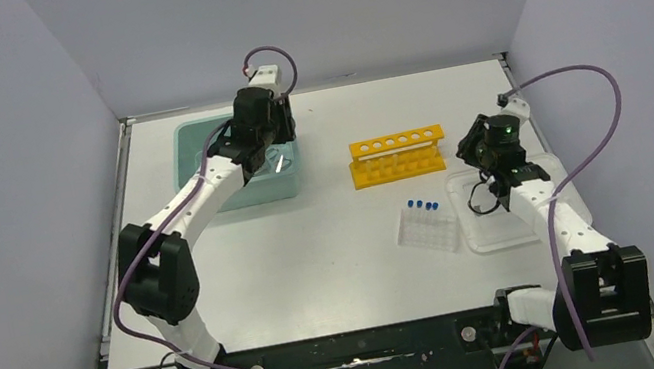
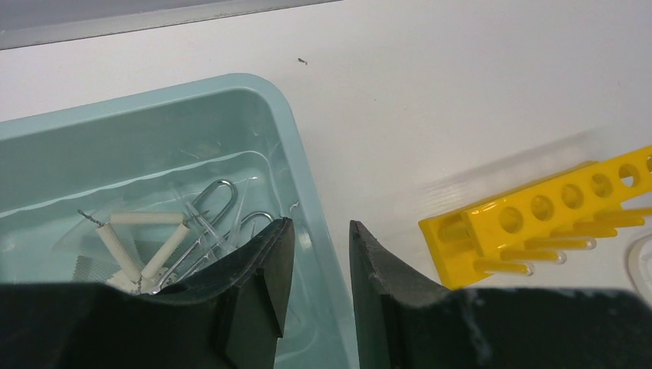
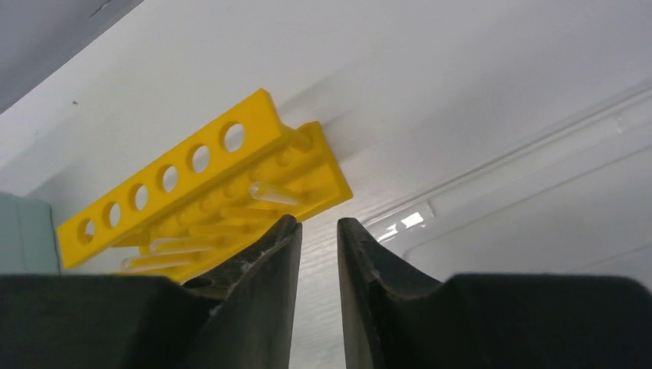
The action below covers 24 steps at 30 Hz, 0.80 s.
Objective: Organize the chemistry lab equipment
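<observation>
The teal tub (image 1: 196,157) stands at the back left. In the left wrist view it (image 2: 296,146) holds metal scissor-like forceps (image 2: 217,198), white rods on wire (image 2: 146,221) and clear plastic pieces. My left gripper (image 1: 285,123) (image 2: 319,227) is open and empty, well above the tub's right rim. Blue-capped tubes (image 1: 422,205) lie in a clear pack on the table, right of centre. My right gripper (image 1: 497,183) (image 3: 318,224) is slightly open and empty, well above the table near the lid's back left corner. Tweezers and the bag of discs are not visible.
A yellow tube rack (image 1: 397,154) (image 3: 192,165) (image 2: 553,211) lies between the tub and the right arm, with clear tubes in it. A translucent white lid (image 1: 523,223) (image 3: 538,200) lies flat at the right. Walls close in the table on three sides.
</observation>
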Tool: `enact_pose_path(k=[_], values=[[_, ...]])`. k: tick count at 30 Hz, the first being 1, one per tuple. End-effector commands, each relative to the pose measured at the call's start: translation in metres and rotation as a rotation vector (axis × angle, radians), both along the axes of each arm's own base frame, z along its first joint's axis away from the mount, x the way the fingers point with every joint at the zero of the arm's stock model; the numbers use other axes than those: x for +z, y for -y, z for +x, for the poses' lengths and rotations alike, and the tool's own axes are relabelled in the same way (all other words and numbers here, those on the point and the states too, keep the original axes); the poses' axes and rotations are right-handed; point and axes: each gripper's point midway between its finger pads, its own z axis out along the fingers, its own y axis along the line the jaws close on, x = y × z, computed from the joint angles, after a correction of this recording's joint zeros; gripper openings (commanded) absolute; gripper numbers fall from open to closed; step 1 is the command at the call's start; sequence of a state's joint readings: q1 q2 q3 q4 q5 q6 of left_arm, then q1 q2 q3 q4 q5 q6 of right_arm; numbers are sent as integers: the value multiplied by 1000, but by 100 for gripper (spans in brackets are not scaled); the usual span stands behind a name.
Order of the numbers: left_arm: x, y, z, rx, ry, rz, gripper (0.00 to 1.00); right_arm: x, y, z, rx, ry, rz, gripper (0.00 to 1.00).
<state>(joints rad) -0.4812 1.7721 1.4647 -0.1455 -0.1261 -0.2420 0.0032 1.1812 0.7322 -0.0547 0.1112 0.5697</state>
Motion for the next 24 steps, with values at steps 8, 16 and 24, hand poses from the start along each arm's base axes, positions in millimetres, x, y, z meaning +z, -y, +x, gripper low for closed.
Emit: enact_pose_path(k=[8,16,24], values=[[23,13,4,-27,92,-31,32,-38,43,-5,-221,-9,294,35],[15,16,1,-47,81,-41,32,-63,66,14,-353,-136,292,65],[8,12,3,-36,89,-20,32,-60,84,30,-480,-210,296,91]])
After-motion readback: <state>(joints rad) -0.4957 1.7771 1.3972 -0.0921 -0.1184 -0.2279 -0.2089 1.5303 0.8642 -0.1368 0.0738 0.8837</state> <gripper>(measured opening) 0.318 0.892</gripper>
